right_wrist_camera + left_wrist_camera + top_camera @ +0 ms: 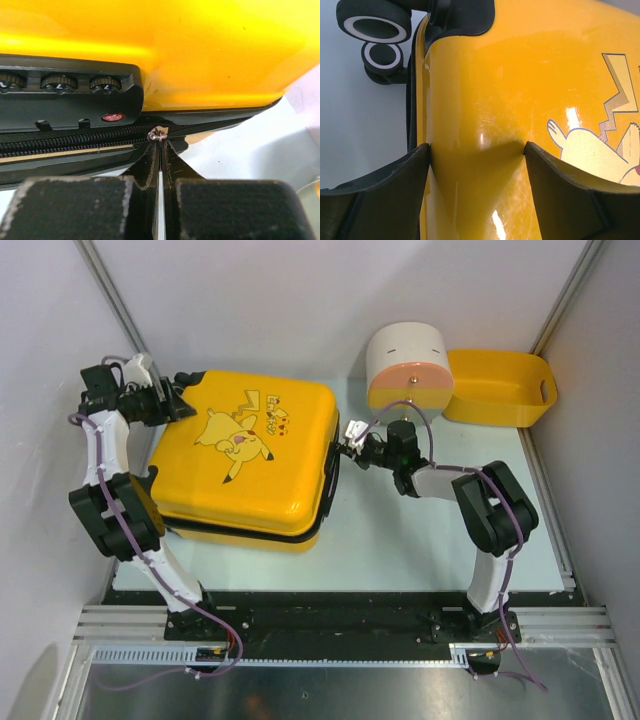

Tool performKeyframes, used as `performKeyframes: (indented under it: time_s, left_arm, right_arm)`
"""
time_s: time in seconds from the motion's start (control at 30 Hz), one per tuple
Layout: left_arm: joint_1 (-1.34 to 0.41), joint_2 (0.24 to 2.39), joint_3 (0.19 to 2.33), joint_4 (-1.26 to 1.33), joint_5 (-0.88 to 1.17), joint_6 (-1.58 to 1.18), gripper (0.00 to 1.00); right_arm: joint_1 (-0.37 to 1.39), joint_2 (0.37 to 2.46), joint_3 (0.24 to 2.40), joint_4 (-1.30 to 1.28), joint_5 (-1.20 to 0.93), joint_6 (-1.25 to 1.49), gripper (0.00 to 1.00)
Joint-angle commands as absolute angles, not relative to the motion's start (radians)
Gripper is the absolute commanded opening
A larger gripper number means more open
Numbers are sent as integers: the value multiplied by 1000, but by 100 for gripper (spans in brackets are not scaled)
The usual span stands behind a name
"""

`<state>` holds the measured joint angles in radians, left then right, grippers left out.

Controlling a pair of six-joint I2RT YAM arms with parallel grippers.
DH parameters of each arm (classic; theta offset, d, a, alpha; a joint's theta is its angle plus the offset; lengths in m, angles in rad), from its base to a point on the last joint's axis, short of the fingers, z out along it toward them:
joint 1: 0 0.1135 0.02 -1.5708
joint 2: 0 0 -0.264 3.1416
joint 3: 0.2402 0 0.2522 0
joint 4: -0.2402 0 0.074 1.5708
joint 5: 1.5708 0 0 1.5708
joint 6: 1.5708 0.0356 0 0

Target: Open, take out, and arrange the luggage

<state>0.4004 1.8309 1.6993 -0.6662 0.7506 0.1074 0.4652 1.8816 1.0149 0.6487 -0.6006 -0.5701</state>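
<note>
The luggage (240,455) is a yellow hard-shell suitcase with a cartoon print, lying flat on the left half of the table. My left gripper (183,400) is at its far left corner by the black wheels (375,25). In the left wrist view this gripper (476,147) stands open, its fingers spread over the curved yellow shell (520,90). My right gripper (348,445) is at the suitcase's right side. It (160,142) is shut on the metal zipper pull (158,133), just right of the black combination lock (65,85).
A cream-and-pink drum-shaped box (408,365) stands at the back, right of the suitcase. A yellow plastic basket (500,387) sits beside it at the far right. White walls and metal rails close in the table on both sides.
</note>
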Motion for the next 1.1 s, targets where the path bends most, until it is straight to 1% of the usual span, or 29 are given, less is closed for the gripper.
performKeyframes:
  time_s: [0.0,0.1,0.13,0.17,0.23,0.3,0.37,0.4,0.43,0.47,0.53,0.57,0.67,0.77,0.8,0.87,0.9,0.93,1.0,1.03,1.07]
  left_arm:
    - [299,1908,1664,-733,755,284,77]
    - [224,1917,1640,-744,773,311,74]
    - [175,1922,1625,-749,790,317,73]
    - [148,1925,1615,-756,793,330,70]
    - [60,1927,1591,-762,798,348,68]
    - [-29,1928,1582,-775,795,379,67]
    - [-73,1927,1589,-779,775,397,67]
    - [-107,1930,1598,-779,766,400,67]
    - [-121,1933,1627,-778,759,397,68]
    - [-130,1943,1646,-778,752,391,72]
    - [-135,1948,1724,-779,720,361,78]
    - [-129,1939,1755,-778,700,347,84]
    - [-60,1873,1868,-779,680,261,88]
    - [69,1794,1902,-779,745,143,90]
    - [115,1717,1884,-781,770,127,90]
    - [132,1596,1751,-788,792,181,90]
    - [114,1532,1694,-796,787,237,90]
    - [95,1387,1567,-802,749,340,90]
    - [17,1256,1444,-811,709,408,89]
    - [-21,1155,1342,-824,701,452,88]
    - [-53,1100,1295,-831,686,469,84]
  right_arm:
    - [485,1842,1058,674,-747,-512,0]
    - [532,1798,1026,626,-793,-474,0]
    - [541,1770,1019,605,-804,-468,0]
    - [564,1752,997,577,-814,-469,0]
    - [581,1714,965,487,-827,-468,0]
    - [615,1634,899,383,-833,-468,0]
    - [641,1532,842,325,-836,-469,0]
    - [676,1490,780,283,-813,-462,0]
    - [693,1458,753,269,-795,-448,0]
    - [710,1395,723,252,-776,-411,0]
    - [770,1349,662,235,-688,-379,0]
    - [788,1329,646,236,-649,-355,0]
    - [836,1305,620,270,-443,-244,0]
    - [857,1327,623,346,-342,-177,0]
    - [868,1336,624,365,-278,-163,0]
    - [899,1361,644,405,-227,-141,0]
    - [902,1371,653,419,-218,-130,0]
    - [902,1391,664,428,-224,-115,0]
    - [911,1407,690,465,-233,-113,0]
    - [911,1429,696,480,-236,-120,0]
    - [913,1442,704,504,-236,-121,0]
